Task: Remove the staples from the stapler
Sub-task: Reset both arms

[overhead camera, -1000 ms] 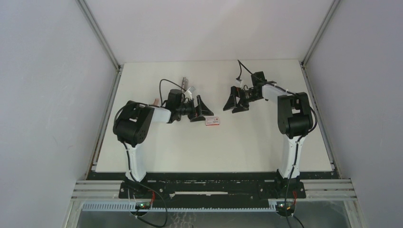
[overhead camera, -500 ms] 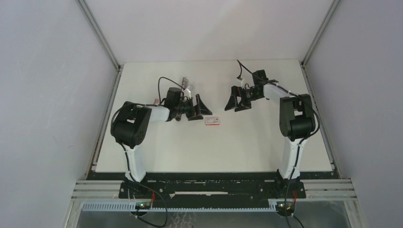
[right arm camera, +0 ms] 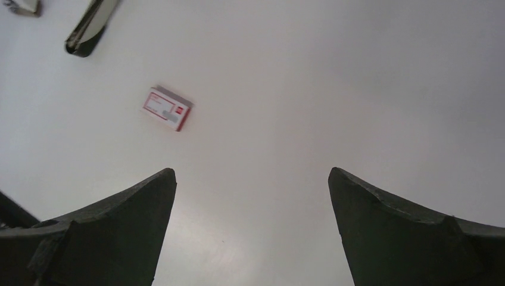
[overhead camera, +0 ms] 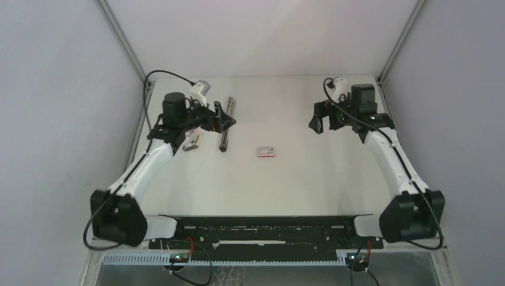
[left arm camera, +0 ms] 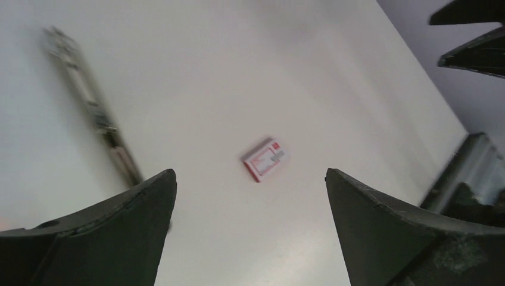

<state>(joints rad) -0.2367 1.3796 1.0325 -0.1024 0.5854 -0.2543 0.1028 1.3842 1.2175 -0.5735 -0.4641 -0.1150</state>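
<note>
The left pincer point(overhead camera: 225, 117) is spread wide and holds nothing. It hangs over the far left of the desk point(overhead camera: 321, 179), and from overhead it covers the middle of the stapler point(overhead camera: 224, 140). The right pincer point(right arm camera: 251, 171) is likewise spread wide and empty, over the far right of the desk, well apart from the stapler. The stapler lies flat on the desk left of centre, long axis running front to back. The left wrist view shows it blurred, its near end cut off by a finger point(left arm camera: 101, 238); the right wrist view shows one end only. The staples cannot be made out in any view. A red-and-white box point(overhead camera: 265, 151) lies near the desk centre, between the two pincers; its print is too small to read. A small pink-and-grey piece point(overhead camera: 189, 145) lies just left of the stapler, partly hidden under the left arm.
</note>
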